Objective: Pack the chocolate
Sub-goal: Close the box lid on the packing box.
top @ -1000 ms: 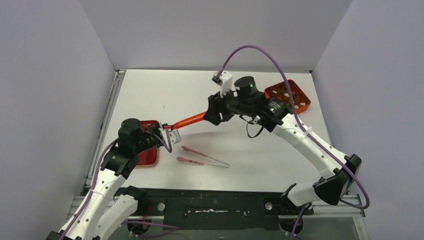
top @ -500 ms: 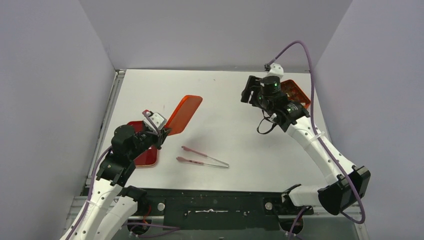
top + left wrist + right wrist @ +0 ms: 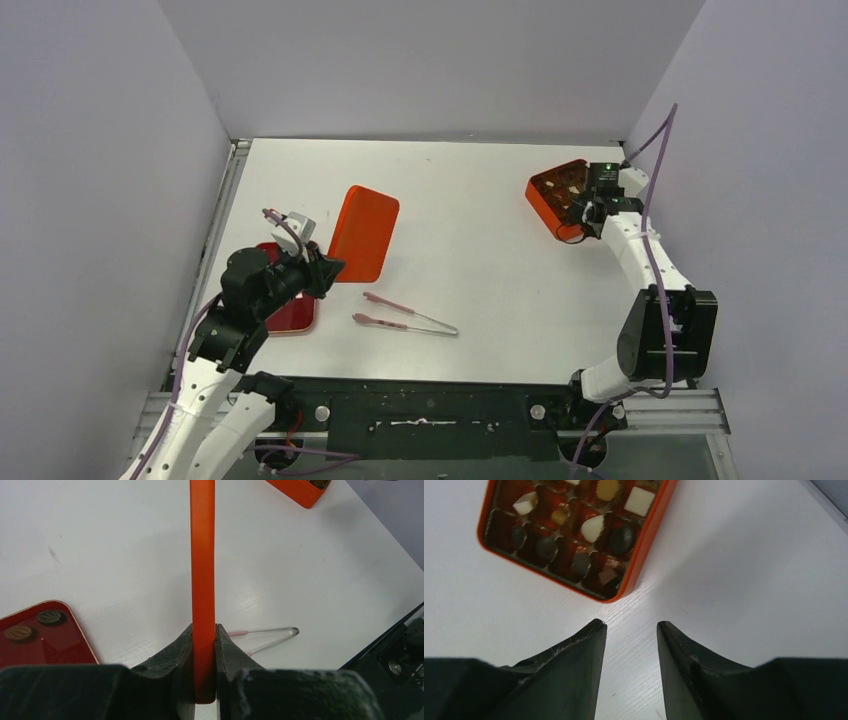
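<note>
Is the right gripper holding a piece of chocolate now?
No, the right gripper stands open and empty over the white table, near the orange box.

R gripper [image 3: 629, 626]: let go of lid [image 3: 364, 232], swung from ctr to 2 o'clock by box [image 3: 543, 208].
L gripper [image 3: 204, 630]: now holds lid alone.
Lid: still just left of ctr, broad face showing.

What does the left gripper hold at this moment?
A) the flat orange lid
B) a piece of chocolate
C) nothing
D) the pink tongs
A: in the left wrist view the left gripper is shut on the edge of the orange lid, and the pink tongs lie untouched beyond it.
</note>
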Controlling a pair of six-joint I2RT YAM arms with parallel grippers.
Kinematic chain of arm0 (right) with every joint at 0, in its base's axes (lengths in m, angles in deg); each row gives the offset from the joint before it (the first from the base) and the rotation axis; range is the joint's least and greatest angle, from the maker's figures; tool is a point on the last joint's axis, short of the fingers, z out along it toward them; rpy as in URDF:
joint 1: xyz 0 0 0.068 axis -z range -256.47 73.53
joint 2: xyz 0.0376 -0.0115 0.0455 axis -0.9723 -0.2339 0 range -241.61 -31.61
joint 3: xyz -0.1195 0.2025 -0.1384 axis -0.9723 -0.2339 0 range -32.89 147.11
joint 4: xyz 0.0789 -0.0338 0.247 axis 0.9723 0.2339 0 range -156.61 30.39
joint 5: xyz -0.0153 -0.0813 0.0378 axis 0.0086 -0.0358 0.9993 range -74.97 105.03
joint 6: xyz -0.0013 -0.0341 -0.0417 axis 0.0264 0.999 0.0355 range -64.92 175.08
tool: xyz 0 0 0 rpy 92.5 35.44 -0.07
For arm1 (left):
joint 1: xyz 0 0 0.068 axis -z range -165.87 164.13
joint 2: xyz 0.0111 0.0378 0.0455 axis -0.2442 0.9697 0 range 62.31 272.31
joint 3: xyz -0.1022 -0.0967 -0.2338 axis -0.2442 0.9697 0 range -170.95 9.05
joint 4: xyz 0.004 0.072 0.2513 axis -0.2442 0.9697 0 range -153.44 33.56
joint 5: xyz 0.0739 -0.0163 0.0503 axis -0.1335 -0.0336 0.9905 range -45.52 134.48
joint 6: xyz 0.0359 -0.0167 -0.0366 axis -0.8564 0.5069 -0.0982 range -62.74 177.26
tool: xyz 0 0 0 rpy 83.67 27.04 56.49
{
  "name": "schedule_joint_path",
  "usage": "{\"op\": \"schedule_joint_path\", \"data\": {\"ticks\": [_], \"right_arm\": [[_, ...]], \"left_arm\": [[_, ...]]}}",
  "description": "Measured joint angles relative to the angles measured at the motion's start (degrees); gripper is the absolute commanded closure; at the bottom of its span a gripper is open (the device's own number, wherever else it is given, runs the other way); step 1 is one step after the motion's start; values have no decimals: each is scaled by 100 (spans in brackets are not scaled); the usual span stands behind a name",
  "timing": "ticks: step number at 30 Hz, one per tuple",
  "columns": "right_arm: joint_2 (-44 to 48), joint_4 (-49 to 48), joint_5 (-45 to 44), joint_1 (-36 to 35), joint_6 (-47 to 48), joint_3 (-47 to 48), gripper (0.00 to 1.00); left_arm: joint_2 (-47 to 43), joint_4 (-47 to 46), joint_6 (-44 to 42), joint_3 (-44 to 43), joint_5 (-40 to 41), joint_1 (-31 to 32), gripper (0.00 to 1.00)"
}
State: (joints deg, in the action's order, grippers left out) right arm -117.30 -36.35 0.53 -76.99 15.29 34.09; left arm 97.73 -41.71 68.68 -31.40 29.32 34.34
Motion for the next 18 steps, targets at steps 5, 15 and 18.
{"op": "schedule_joint_path", "data": {"ticks": [5,15,18], "right_arm": [[-376,-153,109,647,-103,-50,59],[-1646,-295,811,874,-83,293,62],[-1733,-267,887,879,-105,398,63]], "left_arm": [[-61,39,269,0,0,0,100],[79,-168,955,144,22,0,100],[210,-179,1088,188,22,0,100]]}}
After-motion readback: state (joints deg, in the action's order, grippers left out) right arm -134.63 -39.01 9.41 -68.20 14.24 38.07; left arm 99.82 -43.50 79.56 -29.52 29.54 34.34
